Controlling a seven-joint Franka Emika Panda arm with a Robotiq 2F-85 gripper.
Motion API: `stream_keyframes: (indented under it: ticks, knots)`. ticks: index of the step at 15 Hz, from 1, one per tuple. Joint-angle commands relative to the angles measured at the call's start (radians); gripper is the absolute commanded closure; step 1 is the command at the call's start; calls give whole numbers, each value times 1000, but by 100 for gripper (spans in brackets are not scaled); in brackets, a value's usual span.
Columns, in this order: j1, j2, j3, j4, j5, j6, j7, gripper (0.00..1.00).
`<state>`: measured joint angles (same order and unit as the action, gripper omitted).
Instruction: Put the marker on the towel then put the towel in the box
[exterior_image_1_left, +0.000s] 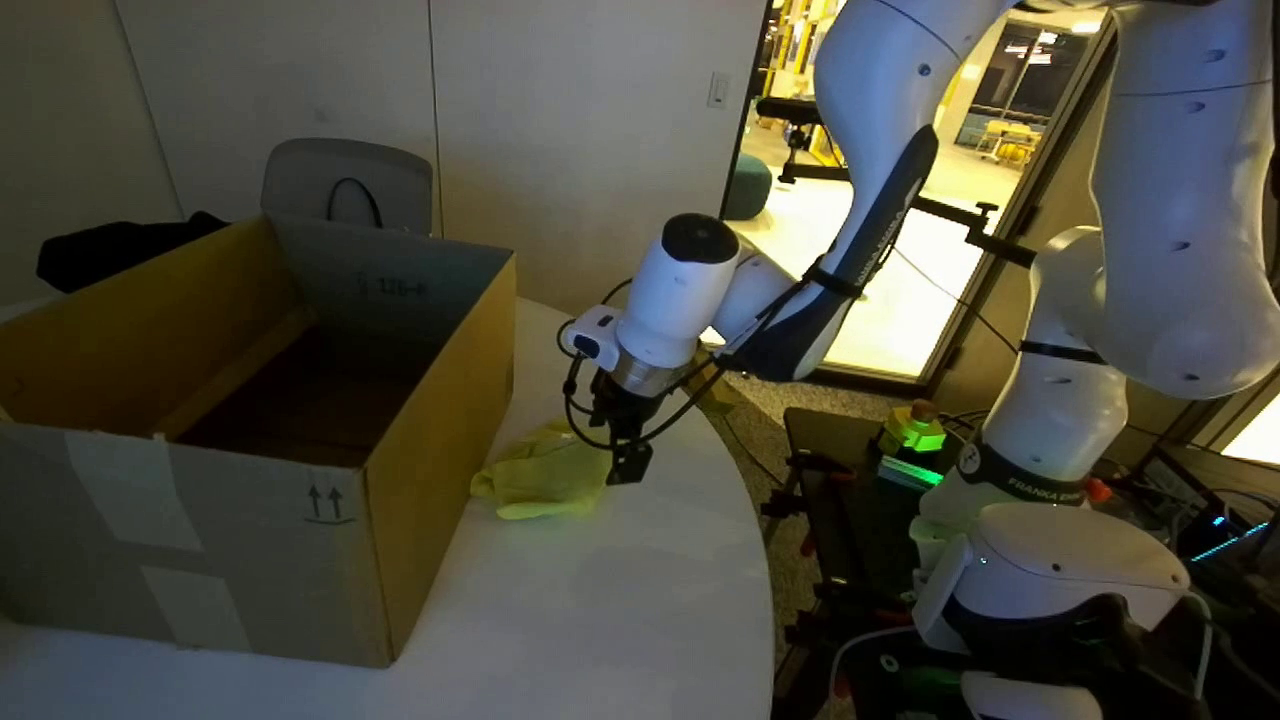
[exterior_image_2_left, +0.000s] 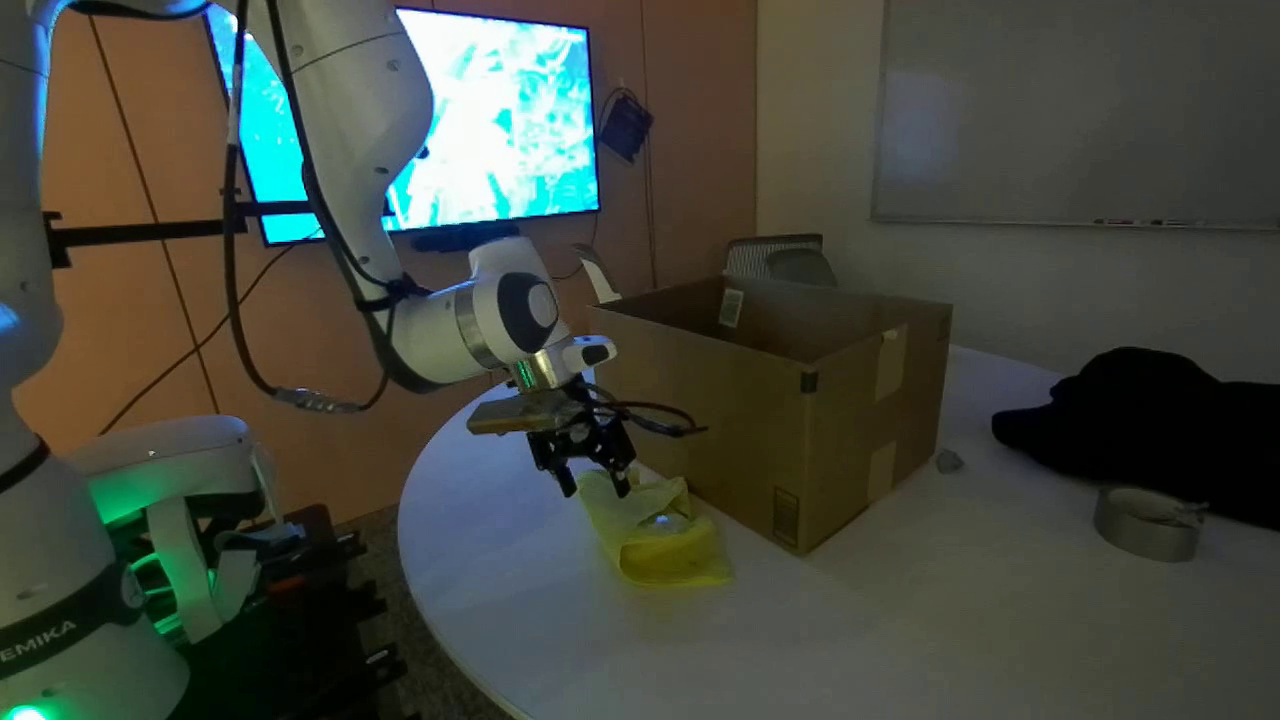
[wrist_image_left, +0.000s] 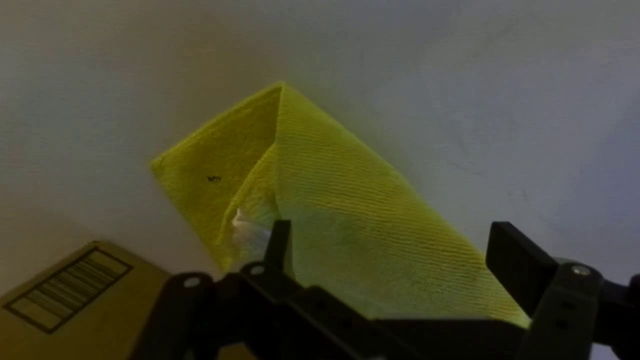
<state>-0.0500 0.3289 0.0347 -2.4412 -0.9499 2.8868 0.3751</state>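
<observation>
The yellow-green towel (exterior_image_1_left: 545, 480) lies folded and crumpled on the white table beside the box, also in an exterior view (exterior_image_2_left: 670, 555) and the wrist view (wrist_image_left: 360, 195). A small whitish thing (wrist_image_left: 248, 232) shows in its fold; I cannot tell whether it is the marker. No marker is clearly visible. The large open cardboard box (exterior_image_1_left: 440, 470) stands against or very near the towel; it shows in an exterior view (exterior_image_2_left: 710, 420) and at the wrist view's lower left (wrist_image_left: 120, 310). My gripper (wrist_image_left: 390, 240) is open, fingers apart, pointing down over the towel's edge, also in both exterior views (exterior_image_1_left: 630, 465) (exterior_image_2_left: 596, 488).
The round white table (exterior_image_1_left: 620, 620) carries the box. A tape roll (exterior_image_2_left: 1147, 525), a black cloth heap (exterior_image_2_left: 1150, 430) and a small grey lump (exterior_image_2_left: 949, 461) lie beyond the box. A grey chair (exterior_image_1_left: 350, 175) stands behind it. The box's tall walls rise right beside the towel.
</observation>
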Motion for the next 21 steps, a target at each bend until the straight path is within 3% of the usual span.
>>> stream_keyframes:
  ticks: [1, 4, 8, 9, 11, 14, 15, 16, 21]
  knots:
    - [-130, 121, 82, 92, 39, 67, -267, 0]
    - [-284, 210, 223, 145, 112, 54, -484, 0]
    - [-424, 277, 360, 203, 264, -11, -695, 0]
    - [-348, 265, 293, 199, 383, 15, -776, 0]
    - [-310, 247, 258, 203, 469, 13, -798, 0]
    - [-183, 222, 143, 201, 525, 38, -753, 0]
    - [-142, 219, 107, 199, 529, 38, -738, 25]
    - [-90, 214, 57, 196, 523, 48, -712, 26]
    - [67, 207, -71, 191, 519, 19, -614, 64]
